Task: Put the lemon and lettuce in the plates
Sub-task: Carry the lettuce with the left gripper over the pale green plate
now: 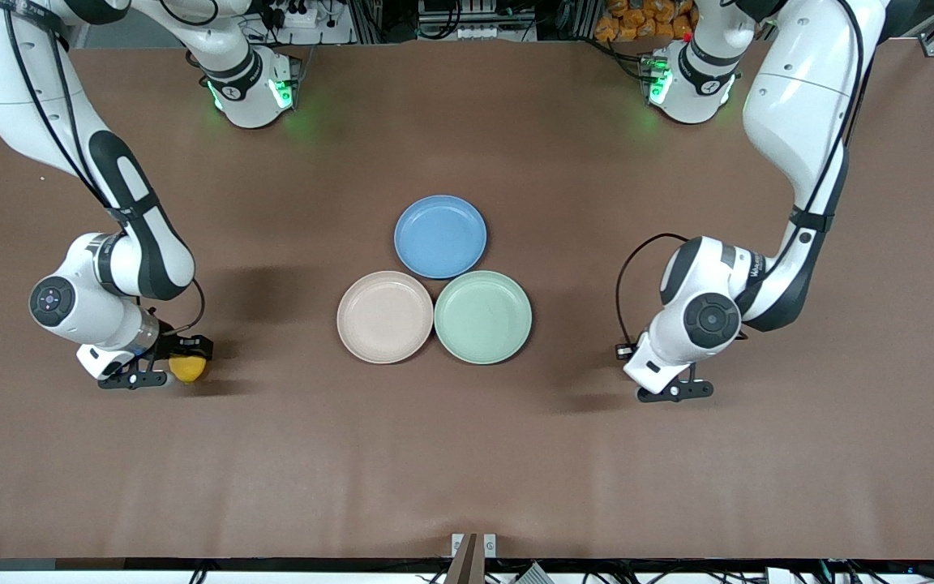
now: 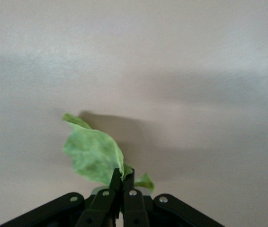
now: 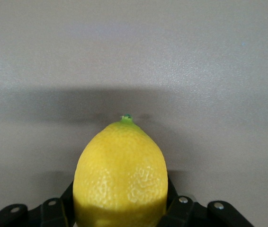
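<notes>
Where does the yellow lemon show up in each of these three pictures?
Front view: the lemon sits in the right end effector at the right arm's end of the table.
Right wrist view: the lemon fills the lower middle, between the fingers.
Left wrist view: not in it; only the lettuce shows.
Shared landmark: the brown table.

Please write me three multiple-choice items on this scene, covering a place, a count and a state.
1. Where is the round shallow blue plate?
A. Farther from the front camera than the other two plates
B. Nearest the front camera
C. Under the lemon

2. How many plates are on the brown table?
A. Two
B. Three
C. Four

3. What does the right hand hold?
A. Nothing
B. A lettuce leaf
C. The small oval yellow lemon

Answers: 1 A, it lies highest in the front view. 2 B, blue, beige-pink and mint green. 3 C, the fingers flank the fruit.
</notes>
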Controlling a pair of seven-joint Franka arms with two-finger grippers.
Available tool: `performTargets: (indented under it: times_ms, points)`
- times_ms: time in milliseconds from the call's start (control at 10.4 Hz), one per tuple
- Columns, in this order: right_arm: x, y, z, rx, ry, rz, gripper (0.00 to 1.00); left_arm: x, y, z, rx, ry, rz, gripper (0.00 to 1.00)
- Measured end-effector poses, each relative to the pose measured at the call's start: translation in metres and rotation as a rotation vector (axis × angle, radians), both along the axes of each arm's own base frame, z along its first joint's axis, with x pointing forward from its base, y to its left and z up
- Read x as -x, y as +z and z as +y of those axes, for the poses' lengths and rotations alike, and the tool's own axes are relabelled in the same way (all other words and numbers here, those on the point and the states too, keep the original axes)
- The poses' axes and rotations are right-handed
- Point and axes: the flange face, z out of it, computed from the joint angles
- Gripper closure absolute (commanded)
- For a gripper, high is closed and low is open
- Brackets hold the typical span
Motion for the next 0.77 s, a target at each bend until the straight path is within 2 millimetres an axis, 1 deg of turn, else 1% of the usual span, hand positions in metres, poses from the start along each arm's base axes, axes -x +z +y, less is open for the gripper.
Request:
performTargets:
  times_ms: [191,479,670,766]
  points:
    - [-0.001,0.001,0.000,0.000,0.001,-0.001,0.65,0.001,0.020,-0.028,0.032,0.047,-0.026,1.00]
    - [-0.005,0.006,0.000,-0.001,0.001,-0.001,0.65,0.014,0.030,-0.069,0.050,0.117,-0.036,1.00]
    - [-0.013,0.018,-0.001,-0.007,0.003,0.037,0.66,0.024,0.044,-0.098,0.059,0.147,-0.056,1.00]
    - [-0.019,0.026,-0.002,-0.008,0.003,0.045,0.68,0.029,0.057,-0.111,0.069,0.158,-0.071,1.00]
